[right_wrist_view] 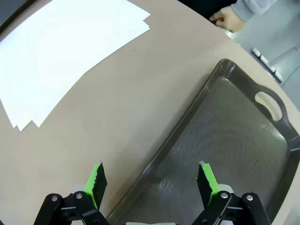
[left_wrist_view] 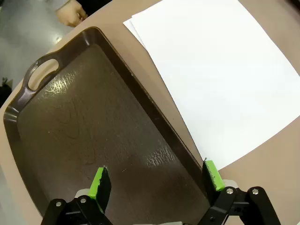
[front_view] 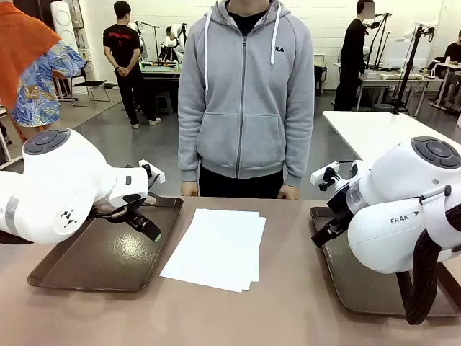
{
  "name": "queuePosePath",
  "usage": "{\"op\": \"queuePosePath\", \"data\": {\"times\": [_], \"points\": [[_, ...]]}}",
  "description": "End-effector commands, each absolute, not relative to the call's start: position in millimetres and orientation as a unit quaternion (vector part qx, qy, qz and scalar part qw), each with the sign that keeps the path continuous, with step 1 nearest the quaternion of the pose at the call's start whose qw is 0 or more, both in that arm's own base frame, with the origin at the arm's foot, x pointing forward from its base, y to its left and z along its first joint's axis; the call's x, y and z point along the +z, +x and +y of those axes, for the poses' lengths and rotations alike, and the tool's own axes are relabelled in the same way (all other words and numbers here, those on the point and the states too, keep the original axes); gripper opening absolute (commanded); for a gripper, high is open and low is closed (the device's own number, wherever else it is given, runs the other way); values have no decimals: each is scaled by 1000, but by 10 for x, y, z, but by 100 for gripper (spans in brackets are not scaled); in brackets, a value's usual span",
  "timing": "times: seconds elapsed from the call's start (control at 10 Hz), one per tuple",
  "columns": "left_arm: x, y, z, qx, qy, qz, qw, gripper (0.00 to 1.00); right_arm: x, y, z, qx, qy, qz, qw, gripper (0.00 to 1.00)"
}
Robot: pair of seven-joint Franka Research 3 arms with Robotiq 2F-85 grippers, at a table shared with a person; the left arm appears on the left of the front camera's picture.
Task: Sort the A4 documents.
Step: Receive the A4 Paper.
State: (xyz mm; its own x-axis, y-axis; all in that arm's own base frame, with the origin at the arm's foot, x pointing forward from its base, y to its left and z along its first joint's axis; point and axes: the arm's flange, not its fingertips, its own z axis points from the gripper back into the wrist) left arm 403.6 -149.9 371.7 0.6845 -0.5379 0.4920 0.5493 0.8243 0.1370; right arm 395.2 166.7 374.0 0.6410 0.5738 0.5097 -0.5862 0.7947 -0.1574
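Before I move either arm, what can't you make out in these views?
- Sheet count: front view, the stack overlaps itself; only a few corners peek out, too thin to count.
- Right tray: front view, its right side is behind the right arm; right wrist view, cut off by the picture edge.
- Left tray: front view, its far left part is behind the left arm.
- Sheets' undersides: face down in every view.

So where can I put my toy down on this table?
The left tray and the right tray are bare inside. The table on the robot's side of the papers is free too. The middle is crowded with those papers.
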Motion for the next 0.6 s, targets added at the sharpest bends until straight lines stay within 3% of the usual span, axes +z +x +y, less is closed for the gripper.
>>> {"op": "queuePosePath", "data": {"times": [0.0,0.5], "points": [[3717,4036,-1499,-296,-11,-265,918,100,3740,3952,1667,320,11,-277,906,100],[3717,4036,-1499,-296,-11,-265,918,100,3740,3952,1667,320,11,-277,906,100]]}}
